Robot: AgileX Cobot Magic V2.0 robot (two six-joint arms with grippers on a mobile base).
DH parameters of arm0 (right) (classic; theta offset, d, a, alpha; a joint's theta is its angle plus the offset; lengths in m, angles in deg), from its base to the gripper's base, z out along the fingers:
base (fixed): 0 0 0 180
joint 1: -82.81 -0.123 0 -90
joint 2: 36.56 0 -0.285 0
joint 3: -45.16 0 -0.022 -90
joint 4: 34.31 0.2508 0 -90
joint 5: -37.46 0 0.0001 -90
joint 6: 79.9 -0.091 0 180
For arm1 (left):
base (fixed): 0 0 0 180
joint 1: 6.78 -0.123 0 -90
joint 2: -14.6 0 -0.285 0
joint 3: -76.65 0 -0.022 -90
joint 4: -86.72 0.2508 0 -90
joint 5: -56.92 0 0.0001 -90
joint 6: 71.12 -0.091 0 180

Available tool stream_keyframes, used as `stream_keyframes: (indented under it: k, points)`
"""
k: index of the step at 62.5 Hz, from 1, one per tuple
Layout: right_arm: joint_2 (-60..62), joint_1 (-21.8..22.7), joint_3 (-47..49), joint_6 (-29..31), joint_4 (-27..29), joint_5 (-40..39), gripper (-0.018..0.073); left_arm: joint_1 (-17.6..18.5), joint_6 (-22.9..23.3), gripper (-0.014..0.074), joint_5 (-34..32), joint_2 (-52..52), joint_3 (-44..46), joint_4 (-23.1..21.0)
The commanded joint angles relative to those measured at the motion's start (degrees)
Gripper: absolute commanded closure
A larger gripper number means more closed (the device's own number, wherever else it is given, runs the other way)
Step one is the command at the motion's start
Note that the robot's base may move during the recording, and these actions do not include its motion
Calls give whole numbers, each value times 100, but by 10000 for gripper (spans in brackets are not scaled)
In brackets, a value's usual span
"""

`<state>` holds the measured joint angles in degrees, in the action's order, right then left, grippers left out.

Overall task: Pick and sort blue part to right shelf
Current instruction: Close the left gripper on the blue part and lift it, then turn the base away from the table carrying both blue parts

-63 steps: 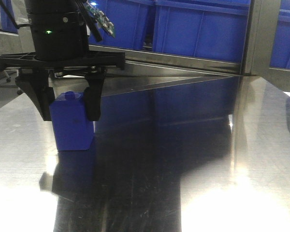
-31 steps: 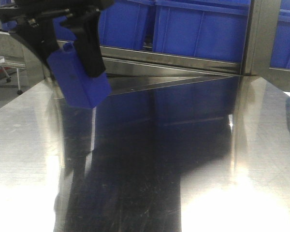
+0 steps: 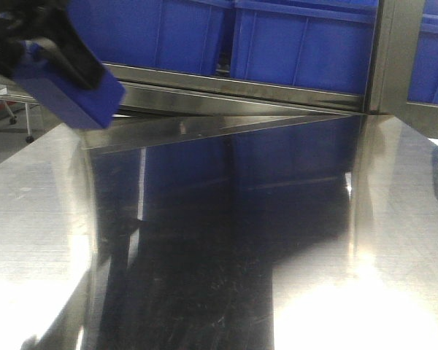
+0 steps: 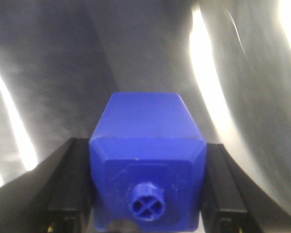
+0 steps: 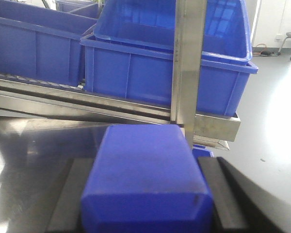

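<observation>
My right gripper (image 5: 145,162) is shut on the blue part (image 5: 146,179), a long solid-blue block seen from its cap end; the cap knob is hidden. It points at the right shelf (image 5: 111,108), a steel rack with blue bins (image 5: 160,73). My left gripper (image 4: 145,145) is shut on another blue block (image 4: 148,145) with a small round knob (image 4: 146,203). In the front view that block (image 3: 77,98) hangs tilted at the top left, above the steel table (image 3: 241,240), held by the left gripper (image 3: 62,73). The right gripper does not appear in the front view.
The shelf's flat front rail (image 3: 263,91) runs along the back of the table, with blue bins (image 3: 299,44) behind it. An upright steel post (image 3: 394,58) stands at the right; in the right wrist view the post (image 5: 189,63) is straight ahead. Grey floor (image 5: 276,145) lies to the right.
My left gripper has lifted the knobbed blue block off the table, carried it up and to the left, and tilted it over. The shelf has not moved.
</observation>
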<state>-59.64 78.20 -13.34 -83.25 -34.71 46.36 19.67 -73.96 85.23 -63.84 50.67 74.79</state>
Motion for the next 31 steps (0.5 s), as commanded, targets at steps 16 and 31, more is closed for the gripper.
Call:
stream_keyframes:
  k: [16, 31]
  points:
    - [-30, 34, 173, 63, -62, -527, 153, -1151, -13, 210, -1566, 1817, -1331, -299]
    - [-30, 34, 173, 63, -62, -527, 153, -1964, -13, 210, -1733, 2904, -1963, -124]
